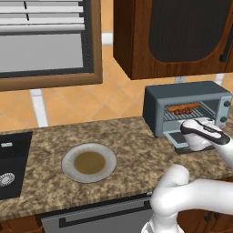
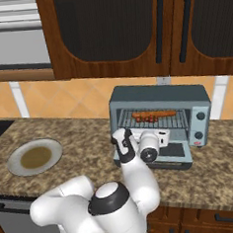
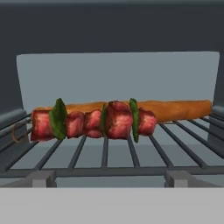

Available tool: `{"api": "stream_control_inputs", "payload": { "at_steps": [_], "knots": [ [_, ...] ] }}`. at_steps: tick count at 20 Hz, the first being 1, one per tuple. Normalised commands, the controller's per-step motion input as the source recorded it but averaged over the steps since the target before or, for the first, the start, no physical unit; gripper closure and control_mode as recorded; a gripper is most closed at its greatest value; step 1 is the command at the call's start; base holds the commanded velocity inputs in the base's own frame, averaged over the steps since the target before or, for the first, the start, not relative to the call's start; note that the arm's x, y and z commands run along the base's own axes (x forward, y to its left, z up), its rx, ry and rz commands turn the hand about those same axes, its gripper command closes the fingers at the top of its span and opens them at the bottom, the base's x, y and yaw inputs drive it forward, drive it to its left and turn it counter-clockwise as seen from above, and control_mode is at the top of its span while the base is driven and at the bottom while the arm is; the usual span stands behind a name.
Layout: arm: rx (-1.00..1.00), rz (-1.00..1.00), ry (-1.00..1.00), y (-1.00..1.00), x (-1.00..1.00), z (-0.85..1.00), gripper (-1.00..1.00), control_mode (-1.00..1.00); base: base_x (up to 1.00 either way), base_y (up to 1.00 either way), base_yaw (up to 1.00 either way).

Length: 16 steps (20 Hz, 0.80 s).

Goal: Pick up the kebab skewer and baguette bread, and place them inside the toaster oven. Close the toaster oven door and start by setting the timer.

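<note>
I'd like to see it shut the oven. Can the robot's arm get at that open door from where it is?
Probably yes. The gripper hovers just above the lowered toaster oven door, jaws open and empty, with nothing between them.

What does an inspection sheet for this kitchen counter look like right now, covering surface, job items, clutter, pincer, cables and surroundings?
Surface: speckled brown granite counter, bare around the plate.
Job's things: chunky red-brown kebab skewer and long orange-brown baguette lie side by side on the wire rack, skewer in front; grey-blue toaster oven with its door folded down open.
Clutter: round grey plate, nothing on it.
Pincer: at the oven mouth, open, holding nothing.
Cables: nothing seen.
Surroundings: dark wooden wall cabinets, orange tiled wall, black sink.
</note>
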Motion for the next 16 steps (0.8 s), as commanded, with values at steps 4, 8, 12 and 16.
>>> {"api": "stream_control_inputs", "payload": {
  "at_steps": [4,8,12,16],
  "knots": [
    [-0.01,0.0,0.0,-0.21,-0.5,0.0,-1.0,-1.0,0.0,0.0,0.0],
    [0.0,0.0,0.0,-0.34,-0.6,0.0,-1.0,-1.0,0.0,0.0,0.0],
    [0.0,0.0,0.02,-0.27,-0.56,0.0,-1.0,-1.0,0.0,0.0,0.0],
    [0.0,0.0,0.06,-0.14,-0.46,0.0,-1.0,-1.0,0.0,0.0,0.0]
  ]
}}
